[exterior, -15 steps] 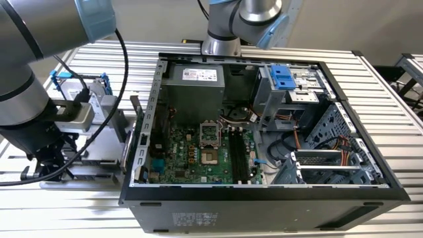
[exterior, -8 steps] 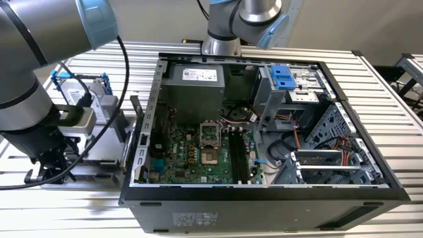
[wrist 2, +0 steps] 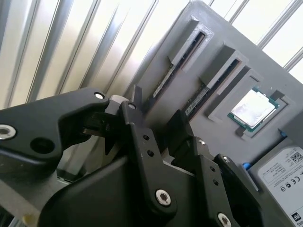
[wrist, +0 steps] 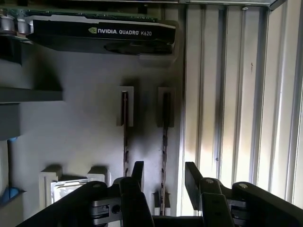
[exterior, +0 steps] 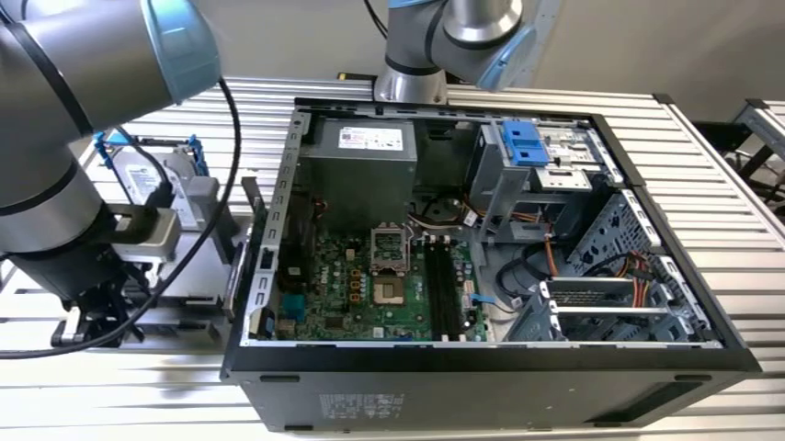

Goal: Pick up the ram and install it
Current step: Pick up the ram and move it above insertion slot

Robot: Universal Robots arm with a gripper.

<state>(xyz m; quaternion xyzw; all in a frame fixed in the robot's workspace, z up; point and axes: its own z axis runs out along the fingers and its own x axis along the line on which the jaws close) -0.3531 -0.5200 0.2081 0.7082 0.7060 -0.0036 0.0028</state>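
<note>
- The ram [wrist: 164, 142] stands on edge in a slot of a grey holder [wrist: 85, 132], in the slot nearest the holder's rim; in the second wrist view it [wrist 2: 164, 79] appears as a thin dark strip in its raised slot.
- The gripper [wrist: 164, 178] is spread open just over the near end of the ram, with one black finger [wrist: 138, 171] on each side of the stick and a gap between each finger and the board. It holds nothing.
- In the second wrist view the gripper [wrist 2: 157, 113] lines up with that same slot.
- A second memory stick [wrist: 125, 137] sits in the neighbouring slot, outside the fingers.
- Beyond it on the holder lie a processor chip [wrist 2: 251, 109] in its recess and a hard drive [wrist 2: 284, 175]; a graphics card [wrist: 99, 35] stands at the holder's far end.
- The holder rests on a slatted metal table [wrist: 236, 94].
- In the exterior view the arm [exterior: 50, 184] reaches down at the exterior view's left, beside the open computer case [exterior: 491, 386], whose long black slots [exterior: 448, 289] on the motherboard are well apart from the holder.
</note>
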